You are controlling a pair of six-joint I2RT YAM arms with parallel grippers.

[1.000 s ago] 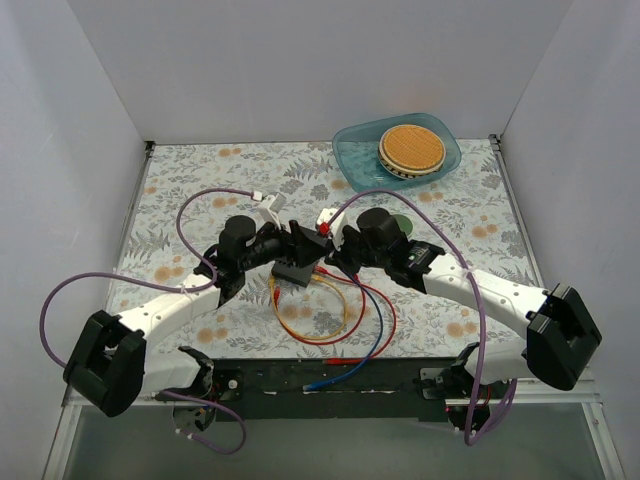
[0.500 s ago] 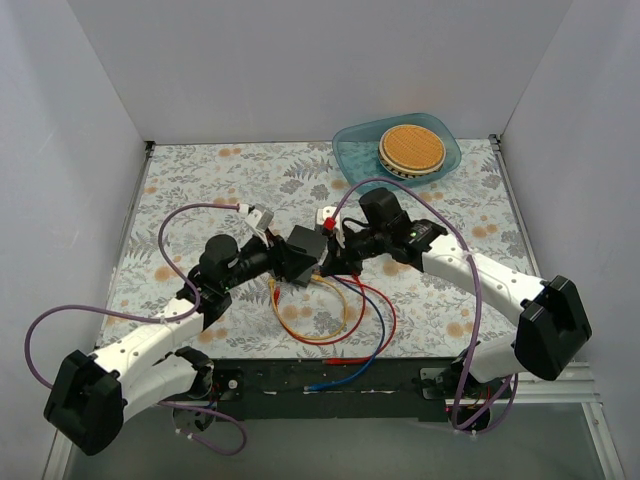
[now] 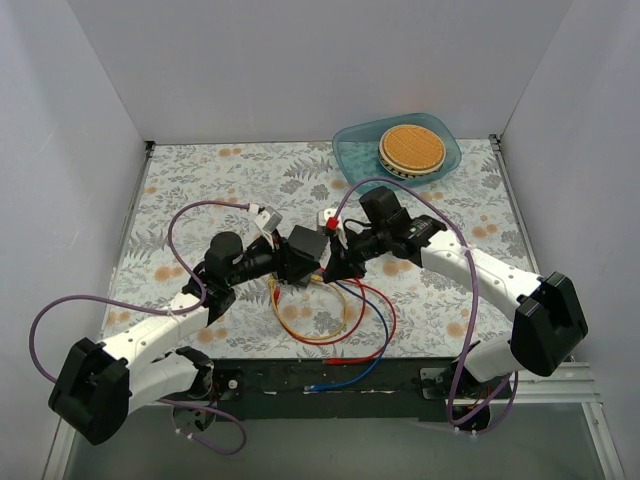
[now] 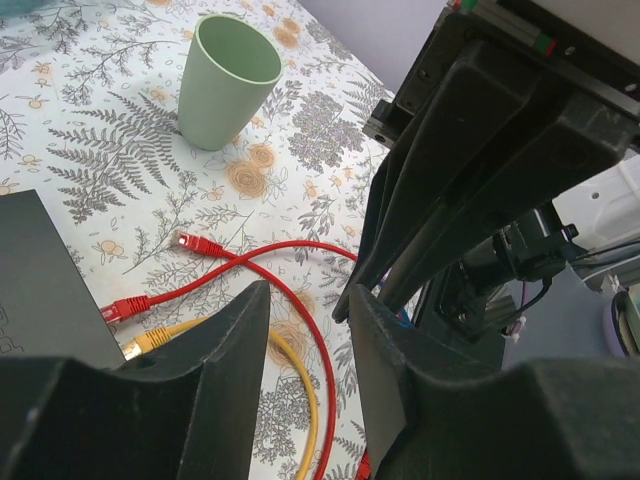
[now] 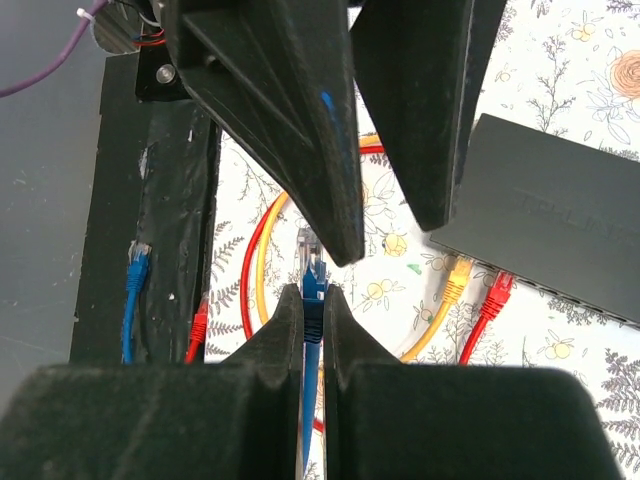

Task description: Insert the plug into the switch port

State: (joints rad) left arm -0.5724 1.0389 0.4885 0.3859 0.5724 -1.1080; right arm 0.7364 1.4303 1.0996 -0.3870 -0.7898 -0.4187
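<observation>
Your left gripper [image 4: 308, 300] is holding its fingers a little apart, and nothing is sitting between them. Just beside it, the black box [image 3: 303, 248] is sitting in the middle of the table [image 3: 200, 180]. A red plug [image 4: 118, 311] and a yellow plug [image 4: 133, 348] are sitting at its edge. The port there is too small to make out. Your right gripper [image 5: 312, 295] is pinching the blue plug [image 5: 313, 270] tight, near the box but not touching it.
</observation>
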